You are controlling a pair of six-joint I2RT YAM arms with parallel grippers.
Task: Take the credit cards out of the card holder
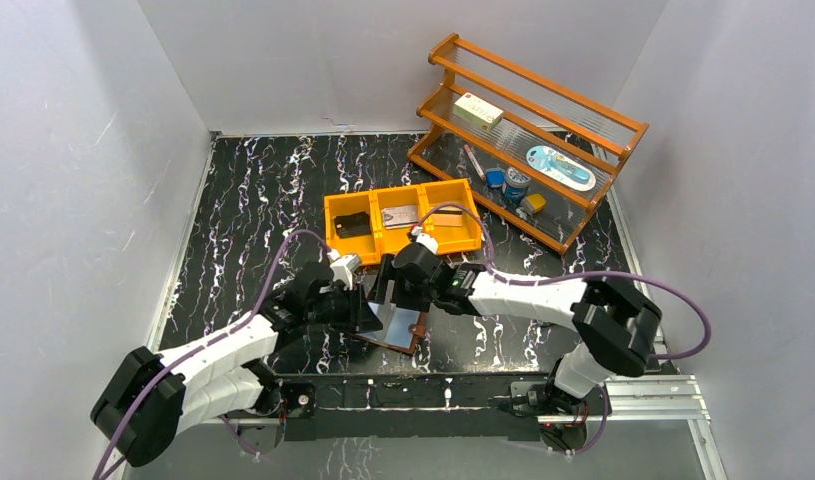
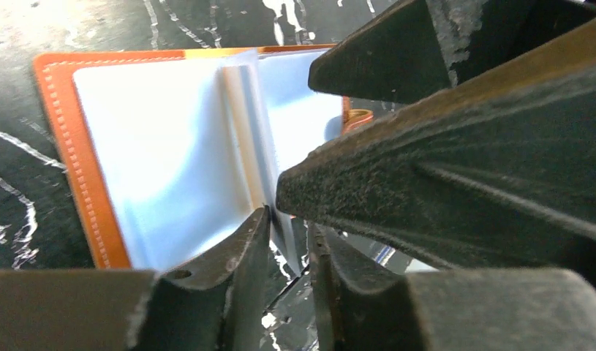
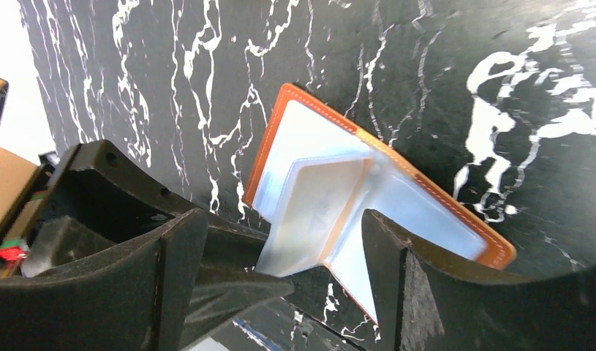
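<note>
The brown card holder [image 1: 408,330] lies open on the black marbled table, its pale blue sleeves [image 2: 163,153] facing up. One sleeve [image 3: 317,205] stands raised; whether a card sits in it I cannot tell. My left gripper [image 2: 289,223] has its jaws nearly together on that sleeve's near corner. My right gripper [image 3: 280,216] hovers wide open over the holder [image 3: 426,212], one finger on each side of the raised sleeve; its fingers [image 2: 463,168] fill the left wrist view. Credit cards lie in the orange bin: a dark one [image 1: 353,225], a silvery one [image 1: 399,215] and another [image 1: 448,214].
The orange three-compartment bin [image 1: 328,215] stands just beyond the two grippers. A wooden rack [image 1: 543,90] with small items is at the back right. White walls close in the table on three sides. A white-and-blue piece [image 3: 243,333] lies near the holder's near edge.
</note>
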